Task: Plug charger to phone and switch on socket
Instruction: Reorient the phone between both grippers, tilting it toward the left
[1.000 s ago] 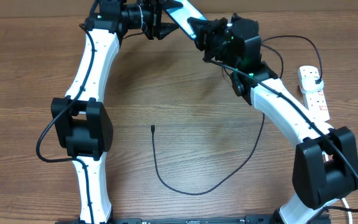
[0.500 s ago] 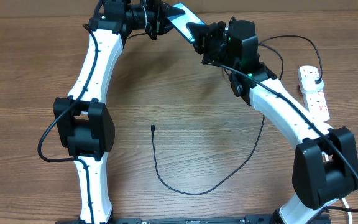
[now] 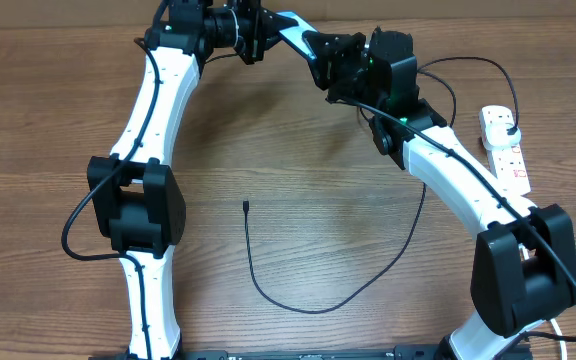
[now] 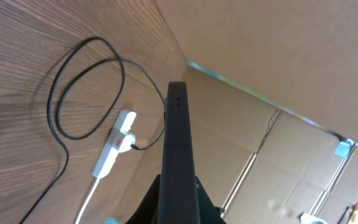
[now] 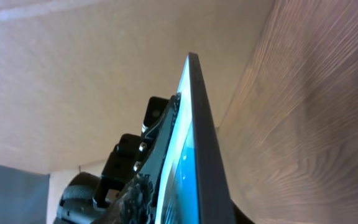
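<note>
While it hung above the surface [image 3: 318, 180], the phone [image 3: 290, 22] was clamped at one end by the left gripper [image 3: 262, 35], the right gripper [image 3: 316, 50] opening around the other. The charger [image 3: 245, 212] lay well apart.

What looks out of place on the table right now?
The phone is off the table, held tilted at the far edge by the left claw, the right claw letting go, while the charger tip lies loose mid-table. Nothing looks damaged or spilled.
</note>
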Controlling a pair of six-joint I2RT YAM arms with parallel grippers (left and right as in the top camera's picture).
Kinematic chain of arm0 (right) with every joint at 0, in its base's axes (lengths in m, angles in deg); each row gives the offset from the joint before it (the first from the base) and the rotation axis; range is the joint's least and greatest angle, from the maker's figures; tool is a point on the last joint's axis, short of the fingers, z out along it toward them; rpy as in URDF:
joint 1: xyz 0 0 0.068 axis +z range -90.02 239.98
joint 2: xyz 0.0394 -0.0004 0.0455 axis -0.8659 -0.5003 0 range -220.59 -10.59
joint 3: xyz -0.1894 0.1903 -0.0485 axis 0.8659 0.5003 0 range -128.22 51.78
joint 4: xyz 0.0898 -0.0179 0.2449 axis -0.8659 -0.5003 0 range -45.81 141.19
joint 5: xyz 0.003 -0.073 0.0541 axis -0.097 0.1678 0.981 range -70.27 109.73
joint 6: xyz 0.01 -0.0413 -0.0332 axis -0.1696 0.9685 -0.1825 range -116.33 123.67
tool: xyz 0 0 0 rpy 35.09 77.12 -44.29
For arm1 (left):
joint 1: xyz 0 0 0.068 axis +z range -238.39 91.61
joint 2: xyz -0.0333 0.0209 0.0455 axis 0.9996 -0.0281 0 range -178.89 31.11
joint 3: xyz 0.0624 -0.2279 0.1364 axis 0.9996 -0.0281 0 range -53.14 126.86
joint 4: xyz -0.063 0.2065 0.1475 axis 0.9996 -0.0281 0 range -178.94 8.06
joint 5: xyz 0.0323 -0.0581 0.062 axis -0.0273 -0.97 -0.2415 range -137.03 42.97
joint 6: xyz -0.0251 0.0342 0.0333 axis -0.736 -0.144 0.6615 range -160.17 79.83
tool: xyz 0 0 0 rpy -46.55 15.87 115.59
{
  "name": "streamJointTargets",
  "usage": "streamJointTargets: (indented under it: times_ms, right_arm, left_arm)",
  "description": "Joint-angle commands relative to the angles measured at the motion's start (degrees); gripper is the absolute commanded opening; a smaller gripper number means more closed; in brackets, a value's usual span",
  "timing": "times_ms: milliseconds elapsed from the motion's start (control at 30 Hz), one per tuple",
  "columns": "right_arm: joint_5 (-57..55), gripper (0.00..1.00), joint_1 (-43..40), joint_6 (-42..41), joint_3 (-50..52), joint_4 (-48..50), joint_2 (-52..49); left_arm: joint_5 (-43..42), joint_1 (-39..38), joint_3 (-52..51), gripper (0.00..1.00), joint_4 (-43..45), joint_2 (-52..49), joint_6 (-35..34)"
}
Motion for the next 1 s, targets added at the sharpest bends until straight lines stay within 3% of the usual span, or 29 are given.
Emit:
streamJointTargets:
  times_ms: [0, 233, 333, 733, 967]
  right_arm:
    - [0.0, 0.32, 0.22, 1.36, -0.5, 0.35, 1.97]
    - [0.0, 0.48, 0.22, 1.64, -0.5, 0.31, 1.97]
    - [0.2, 0.54, 0.22, 3.87, -0.5, -0.35, 1.97]
    - [5.42, 0.75, -0.33, 29.57, -0.5, -9.92, 1.97]
    - [5.57, 0.77, -0.33, 40.11, -0.5, -20.92, 1.97]
  left_arm:
    - [-0.11, -0.02, 1.18, 0.04, 0.42, 0.15, -1.42]
    - [-0.11, 0.26, 1.18, 0.04, 0.39, 0.15, -0.81]
    - [-0.09, 0.74, 1.18, 0.04, 0.37, 0.15, 2.97]
    - [-1.9, 5.49, 1.16, 0.04, -5.79, 0.15, 27.89]
    - [-2.25, 9.92, 1.16, 0.04, -15.96, 0.15, 39.52]
